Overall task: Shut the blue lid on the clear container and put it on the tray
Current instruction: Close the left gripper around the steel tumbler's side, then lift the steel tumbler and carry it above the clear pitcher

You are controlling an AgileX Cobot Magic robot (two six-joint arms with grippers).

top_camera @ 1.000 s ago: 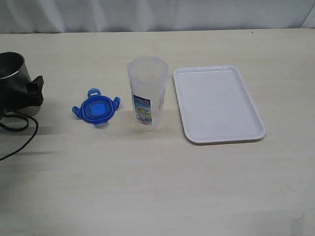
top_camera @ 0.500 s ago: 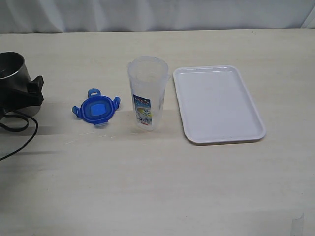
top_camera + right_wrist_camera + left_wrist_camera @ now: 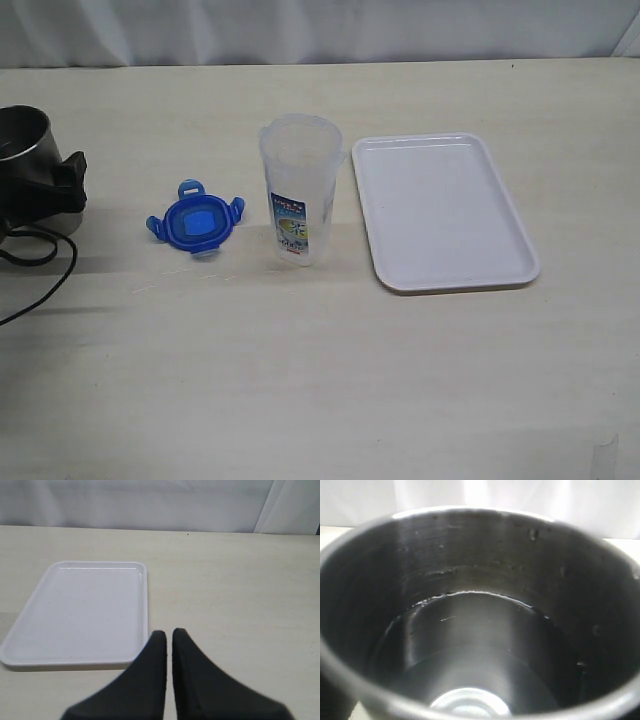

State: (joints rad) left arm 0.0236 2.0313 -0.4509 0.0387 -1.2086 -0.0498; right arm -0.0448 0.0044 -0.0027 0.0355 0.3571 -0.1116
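**Three pieces laid out, neither gripper on any of them**

From my remote seat: the blue lid [image 3: 195, 224] lies flat on the table [image 3: 320, 380], flaps splayed. It sits between the left gripper [image 3: 68, 185] and the clear container [image 3: 299, 190], apart from both. The container stands upright with its mouth open, just beside the rim of the tray [image 3: 443, 210]. I read that layout as deliberate: the lid can be pressed on from above, and the carry to the tray is short.

The right gripper [image 3: 169, 632] has its jaws pressed together on nothing, well away from the tray.

The left jaws stand as wide as they go at the steel cup [image 3: 25, 150]. Only one black part shows at the cup's side, so I cannot tell whether they press it or merely flank it (the cup's dark inside fills the whole left wrist view). A black cable [image 3: 40, 270] trails from that arm.

The right gripper is outside the exterior view. The lid and container are outside the right wrist view. The container's label is too small to read.
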